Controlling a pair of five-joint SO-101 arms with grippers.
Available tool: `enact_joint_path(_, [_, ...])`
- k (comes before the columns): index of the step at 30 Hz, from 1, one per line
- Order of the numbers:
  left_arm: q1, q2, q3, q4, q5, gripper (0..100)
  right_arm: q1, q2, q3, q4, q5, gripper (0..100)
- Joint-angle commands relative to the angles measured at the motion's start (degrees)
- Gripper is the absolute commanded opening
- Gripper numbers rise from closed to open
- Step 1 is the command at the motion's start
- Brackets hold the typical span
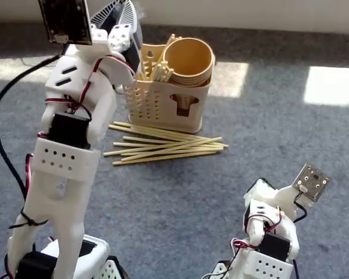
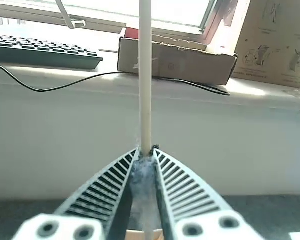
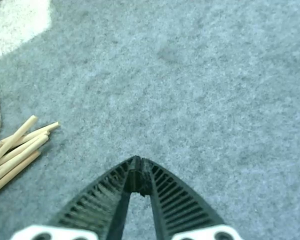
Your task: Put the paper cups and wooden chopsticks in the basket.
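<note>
A cream plastic basket point(image 1: 163, 107) stands on the grey carpet with stacked paper cups point(image 1: 189, 58) and a few wooden chopsticks point(image 1: 156, 71) inside. Several more chopsticks point(image 1: 163, 148) lie in a loose bundle on the carpet just in front of it, their ends point(image 3: 17, 147) also seen in the right wrist view. My left gripper point(image 2: 146, 150) is raised beside the basket's rim, shut on a single chopstick point(image 2: 145, 75) that sticks straight out past the fingertips. My right gripper point(image 3: 137, 161) hangs shut with nothing in it, low over bare carpet to the right of the bundle.
The left arm point(image 1: 75, 116) towers over the basket's left side. The right arm point(image 1: 270, 224) is folded at the front right. Behind the basket runs a white wall point(image 2: 215, 145) with a sill holding a cardboard box point(image 2: 175, 62) and a keyboard point(image 2: 40, 50).
</note>
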Motion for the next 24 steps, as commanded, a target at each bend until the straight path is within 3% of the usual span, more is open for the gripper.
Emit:
enact_joint_path(1, [-0.75,-0.22,5.23,-11.43,1.05,0,0.13,-0.57,5.85,-2.15,-0.09,0.6])
enact_joint_path(8, [-1.27,3.12,10.77,-13.19,0.79,0,0.13,-0.57,5.85,-2.24,-0.09,0.6])
enact_joint_path(13, [-0.75,3.30,14.46,-12.04,-4.31,3,0.22,-0.57,5.85,-3.03,0.00,0.6])
enact_joint_path(16, [-0.92,3.21,13.14,-6.77,-4.31,12,0.22,-0.57,5.85,-3.12,0.00,0.6])
enact_joint_path(24, [-0.75,3.21,-0.57,13.10,-4.31,13,0.31,-0.57,5.85,-3.12,0.00,0.6])
